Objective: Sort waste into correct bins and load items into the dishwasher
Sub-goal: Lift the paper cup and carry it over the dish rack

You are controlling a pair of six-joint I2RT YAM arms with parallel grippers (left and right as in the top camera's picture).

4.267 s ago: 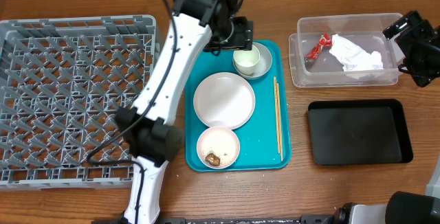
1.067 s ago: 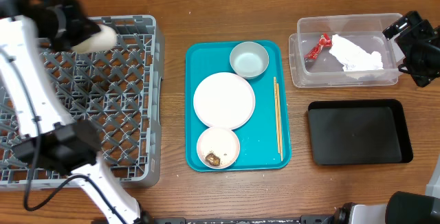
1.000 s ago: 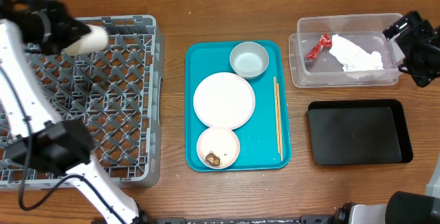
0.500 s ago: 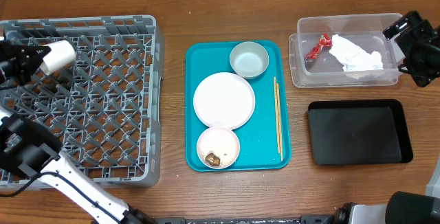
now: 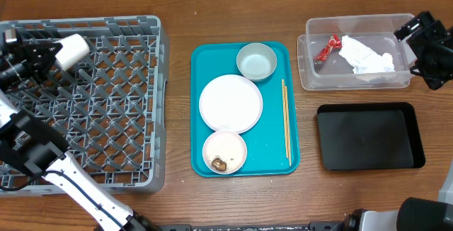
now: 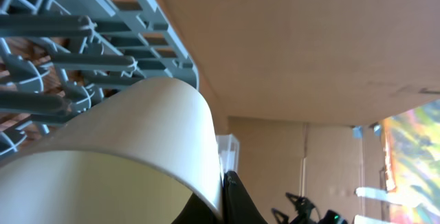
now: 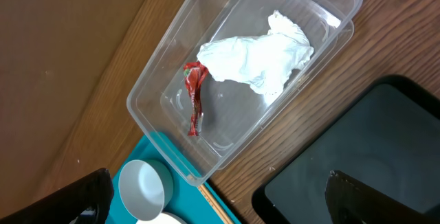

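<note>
Left gripper (image 5: 51, 52) is clamped on a small white ceramic cup (image 5: 71, 49), which it holds tipped on its side above the back-left corner of the large square grey plastic lattice dish rack (image 5: 153, 103). Right gripper (image 5: 419, 52) hangs with jaws spread wide at the right end of the clear rectangular plastic tub (image 5: 354, 20), gripping nothing. Surface: a brown wooden table (image 5: 177, 210); the left wrist view shows a plain tan wall (image 6: 309, 45) beyond the rack. The tub holds a crumpled shiny red wrapper (image 5: 326, 48) and a crumpled white paper napkin (image 5: 368, 55). A shallow black rectangular tray (image 5: 368, 139) sits just in front of the tub. The teal serving tray (image 5: 272, 153) carries a small round white bowl (image 5: 256, 62), a round flat white plate (image 5: 231, 103), a second small bowl (image 5: 225, 151) containing a small brown food scrap (image 5: 219, 164), and thin wooden chopsticks (image 5: 286, 121) along its right side.
</note>
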